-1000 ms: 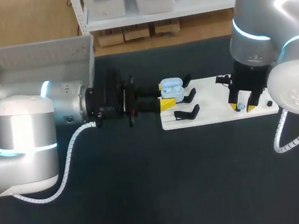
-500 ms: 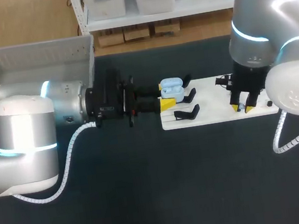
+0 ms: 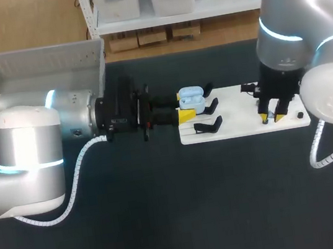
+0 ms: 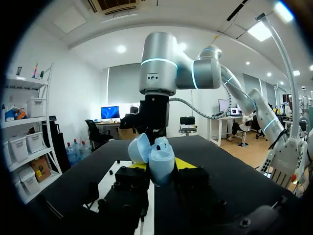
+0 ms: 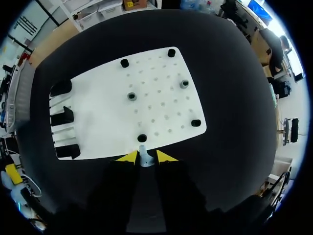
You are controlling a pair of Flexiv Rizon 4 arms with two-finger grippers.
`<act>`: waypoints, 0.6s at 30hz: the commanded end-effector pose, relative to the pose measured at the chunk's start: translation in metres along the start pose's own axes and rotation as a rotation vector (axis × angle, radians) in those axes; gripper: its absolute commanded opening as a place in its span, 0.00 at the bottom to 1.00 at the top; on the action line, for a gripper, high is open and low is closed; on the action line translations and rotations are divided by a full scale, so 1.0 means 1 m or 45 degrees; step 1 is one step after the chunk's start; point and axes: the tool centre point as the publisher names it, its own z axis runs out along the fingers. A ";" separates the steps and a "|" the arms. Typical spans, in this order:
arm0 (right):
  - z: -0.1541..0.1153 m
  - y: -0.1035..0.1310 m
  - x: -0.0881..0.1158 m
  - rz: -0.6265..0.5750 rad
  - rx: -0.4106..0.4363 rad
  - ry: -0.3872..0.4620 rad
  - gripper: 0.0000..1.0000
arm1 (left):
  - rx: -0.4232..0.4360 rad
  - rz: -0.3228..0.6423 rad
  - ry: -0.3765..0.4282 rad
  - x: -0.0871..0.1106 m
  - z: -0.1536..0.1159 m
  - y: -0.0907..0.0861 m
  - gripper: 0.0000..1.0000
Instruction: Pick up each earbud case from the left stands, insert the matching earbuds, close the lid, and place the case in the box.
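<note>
Slip risk: the small pale earbud (image 5: 143,160) sits pinched at the very tips of the right pincer (image 3: 271,119). With so little of it held, a jolt on the way across could likely twist it or drop it onto the flat white peg board (image 3: 236,105).
Seating risk: the round light-blue earbud case (image 4: 159,155) is held with its wells facing up, so an earbud brought in at a wrong angle may catch on the rim and not settle in its well.
Lid risk: the raised lid (image 4: 139,148) stands open beside the wells, and a careless approach could knock it or shift the case in its grip.
Left arm: stretched level across the black desk (image 3: 185,209) from the left. Its left pincer (image 3: 182,107) is closed on the case, which hangs at the board's left edge, just beside the black stands (image 3: 207,126).
Right arm: upright over the board's right part, wrist pointing straight down, tips narrowly closed on the earbud just above the board's near edge.
Box: the grey slatted plastic box (image 3: 33,69) waits at the far left, well apart from both pincers.
</note>
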 end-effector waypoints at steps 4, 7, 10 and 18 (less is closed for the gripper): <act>-0.048 -0.010 0.028 -0.145 0.003 -0.068 0.00 | -0.008 0.005 -0.005 0.001 0.000 -0.002 0.00; -0.071 -0.009 0.036 -0.227 -0.002 -0.103 0.00 | -0.008 0.005 -0.005 0.001 0.000 -0.002 0.00; -0.094 -0.005 0.043 -0.314 0.004 -0.130 0.00 | -0.008 0.005 -0.005 0.001 0.000 -0.002 0.00; -0.142 0.027 0.061 -0.459 0.073 -0.144 0.00 | -0.008 0.005 -0.005 0.001 0.000 -0.002 0.00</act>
